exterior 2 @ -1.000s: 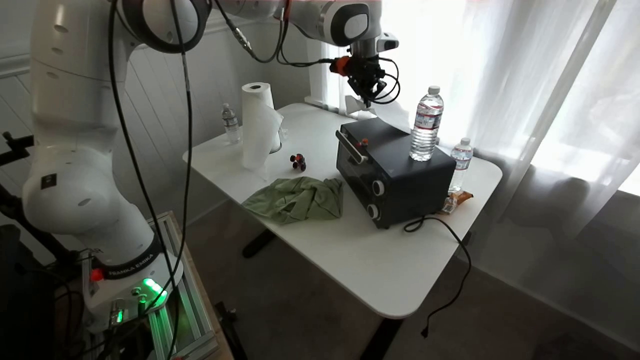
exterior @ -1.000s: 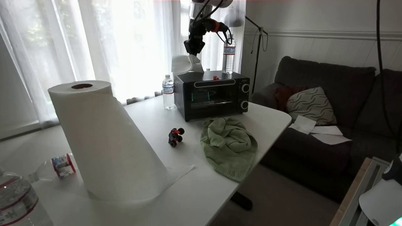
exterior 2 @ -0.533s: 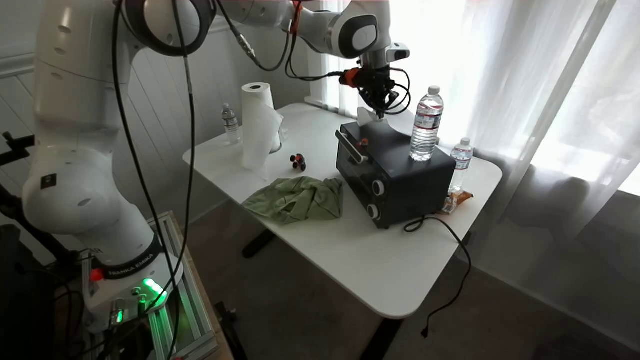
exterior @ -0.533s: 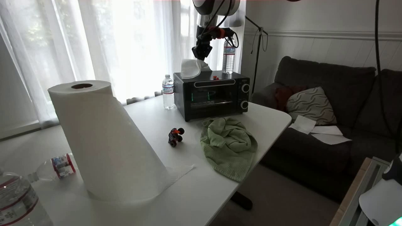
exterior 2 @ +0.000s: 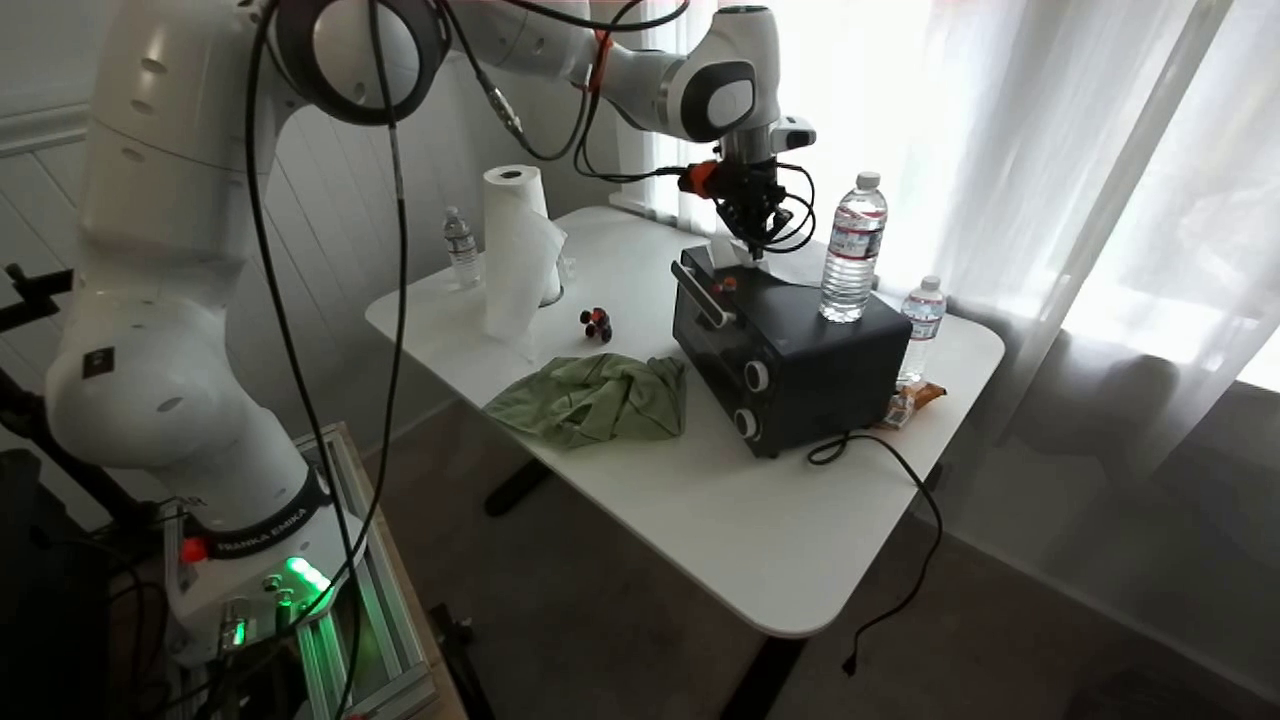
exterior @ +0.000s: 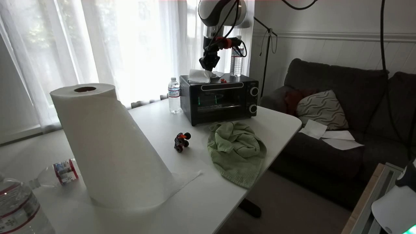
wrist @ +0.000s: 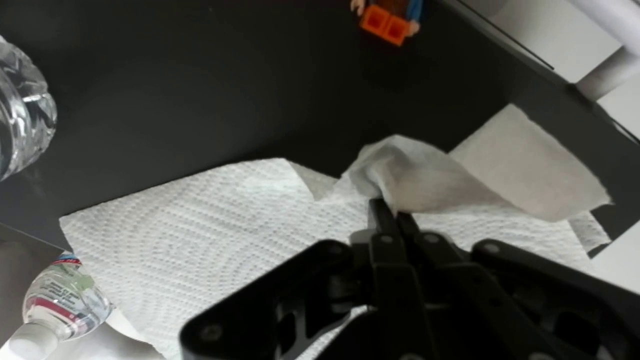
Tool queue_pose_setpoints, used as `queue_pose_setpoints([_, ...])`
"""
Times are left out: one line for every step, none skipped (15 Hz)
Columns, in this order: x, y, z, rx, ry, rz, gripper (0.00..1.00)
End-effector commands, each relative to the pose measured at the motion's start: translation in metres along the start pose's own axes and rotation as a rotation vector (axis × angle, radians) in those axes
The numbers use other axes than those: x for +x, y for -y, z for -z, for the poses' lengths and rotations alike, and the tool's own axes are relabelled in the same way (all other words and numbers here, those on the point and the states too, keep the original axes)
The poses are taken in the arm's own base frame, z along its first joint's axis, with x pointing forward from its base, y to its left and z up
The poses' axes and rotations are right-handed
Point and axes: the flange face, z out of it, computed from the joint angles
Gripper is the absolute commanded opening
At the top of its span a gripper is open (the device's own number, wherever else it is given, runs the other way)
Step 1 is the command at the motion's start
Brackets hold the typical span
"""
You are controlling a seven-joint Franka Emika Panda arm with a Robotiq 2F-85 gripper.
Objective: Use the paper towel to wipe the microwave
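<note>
Up close, in an exterior view, a clear plastic bottle with a red-trimmed label [exterior: 19,208] is cut off by the frame, another clear bottle [exterior: 61,173] lying on its side just beyond. Beside them stands a tall roll of white paper towels [exterior: 110,146], its loose end trailing onto the white tabletop [exterior: 195,201]. Farther along sit a small black-and-orange toy truck [exterior: 181,141] and a rumpled green ribbed cloth [exterior: 239,152], the latter just in front of the boxy black microwave [exterior: 221,104], which stands on that tabletop with its dark glass door closed, the inside too dim to make out. On its top a small orange-legged toy figure [wrist: 385,25] and an upright capped clear bottle [exterior 2: 853,250] share the surface with a white textured paper towel [wrist: 225,225]. Above, the white robot arm [exterior 2: 645,85] reaches across, its black two-fingered gripper [wrist: 395,215] pointing down with fingertips close together on a bunched fold of the towel. One more clear bottle [exterior: 174,94] stands beside the microwave; how full any bottle is, I cannot tell. Beyond hang sheer white curtains [exterior: 146,42].
</note>
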Motion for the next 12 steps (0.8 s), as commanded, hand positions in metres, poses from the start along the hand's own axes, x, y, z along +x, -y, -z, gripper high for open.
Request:
queue_pose_setpoints([-0.004,0.012,-0.006,0.000,0.026,0.007,0.03])
queue_pose_setpoints([-0.004,0.016,-0.008,0.010,0.033,0.012,0.03])
queue_pose_setpoints([-0.004,0.020,-0.009,0.015,0.037,0.018,0.03])
queue_pose_setpoints([-0.005,0.025,-0.010,0.029,0.048,0.027,0.03])
queue_pose_setpoints([-0.005,0.029,-0.011,0.038,0.053,0.032,0.03])
queue_pose_setpoints([-0.005,0.033,-0.010,0.045,0.057,0.039,0.03])
queue_pose_setpoints([-0.005,0.037,-0.010,0.053,0.062,0.045,0.02])
queue_pose_setpoints([-0.005,0.041,-0.009,0.064,0.065,0.053,0.03])
queue_pose_setpoints([-0.004,0.047,-0.008,0.077,0.070,0.061,0.03])
queue_pose_setpoints([-0.004,0.051,-0.007,0.089,0.076,0.069,0.03])
queue_pose_setpoints([-0.005,0.057,-0.006,0.105,0.083,0.080,0.03])
queue_pose_setpoints([-0.005,0.062,-0.005,0.123,0.091,0.086,0.03])
